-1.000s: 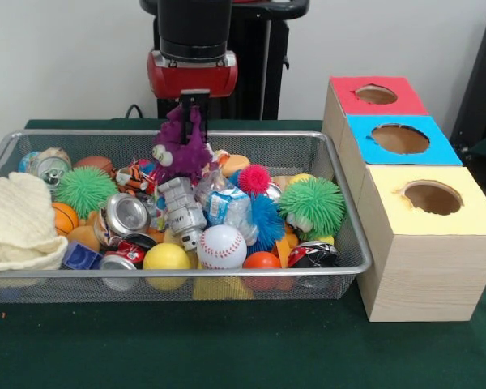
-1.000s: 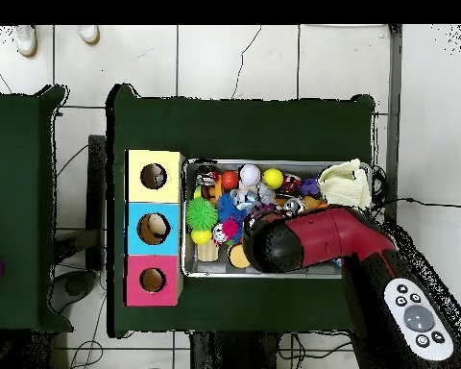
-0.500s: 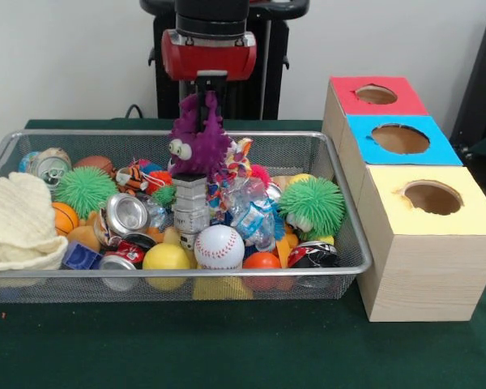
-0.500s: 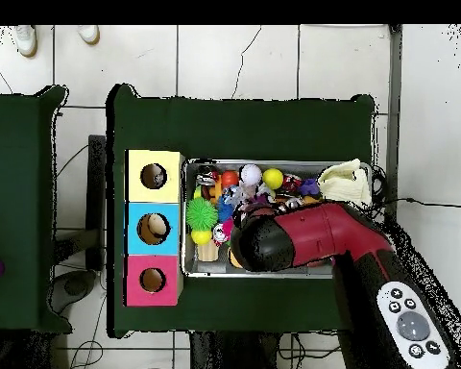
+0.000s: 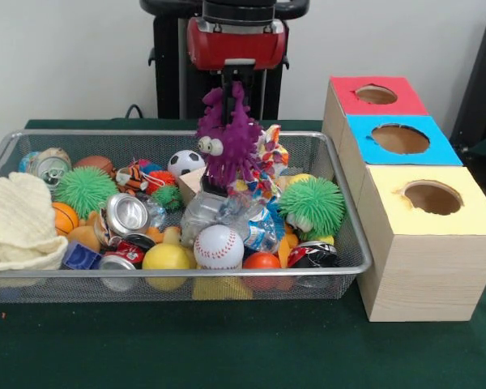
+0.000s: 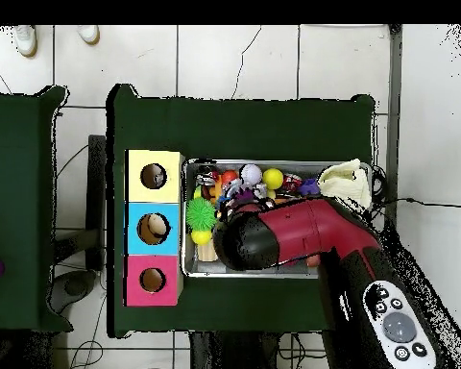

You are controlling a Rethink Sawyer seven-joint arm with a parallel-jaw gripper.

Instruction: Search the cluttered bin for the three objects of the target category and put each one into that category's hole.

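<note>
Overhead, hand [image 5: 236, 83] gripping purple plush [image 5: 228, 144], clear above bin rim [image 5: 178, 273], holed boxes [image 5: 399, 139] side by side.

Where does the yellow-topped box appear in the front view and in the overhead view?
Front view: the yellow-topped box is at the lower right, nearest the camera in the row of three boxes.
Overhead view: it is at the left, topmost in the row.
Shared landmark: the blue-topped box sits next to it in both.
</note>
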